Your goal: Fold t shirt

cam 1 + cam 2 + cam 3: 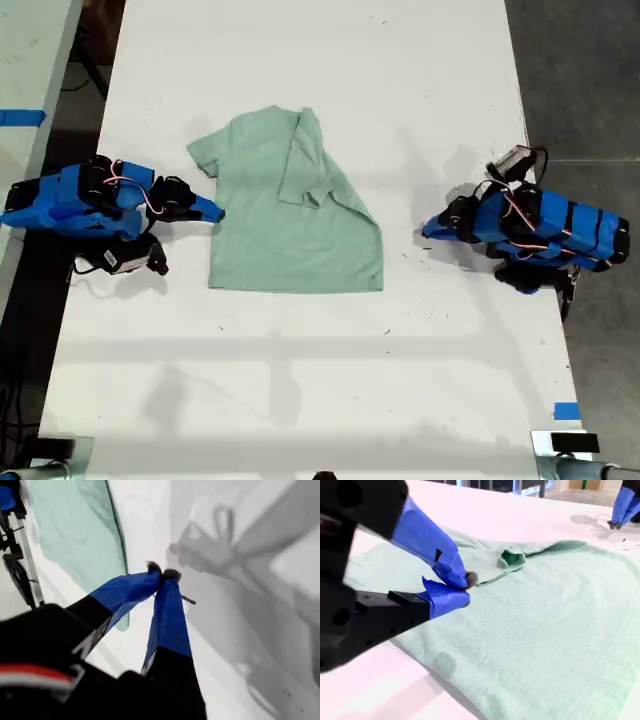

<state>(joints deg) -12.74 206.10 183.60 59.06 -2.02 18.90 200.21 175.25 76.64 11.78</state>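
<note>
The pale mint-green t shirt (pixel 290 210) lies flat on the white table (pixel 300 380), with one sleeve side folded in over its middle (pixel 320 170). My second gripper (pixel 215 212) is on the arm at the exterior view's left. Its tips sit at the shirt's edge, and in its wrist view the second gripper (pixel 466 589) is shut just over the cloth (pixel 545 620) with nothing visibly pinched. My first gripper (pixel 428 230), on the arm at the exterior view's right, is apart from the shirt. In its wrist view the first gripper (pixel 162 574) is shut above bare table, the shirt (pixel 75 530) beyond it.
Blue tape marks (pixel 566 411) sit near the table's front corner at the exterior view's right. Another strip of tape (pixel 20 117) lies on a neighbouring surface at the exterior view's left. Dark floor (pixel 580 80) borders the table at the exterior view's right.
</note>
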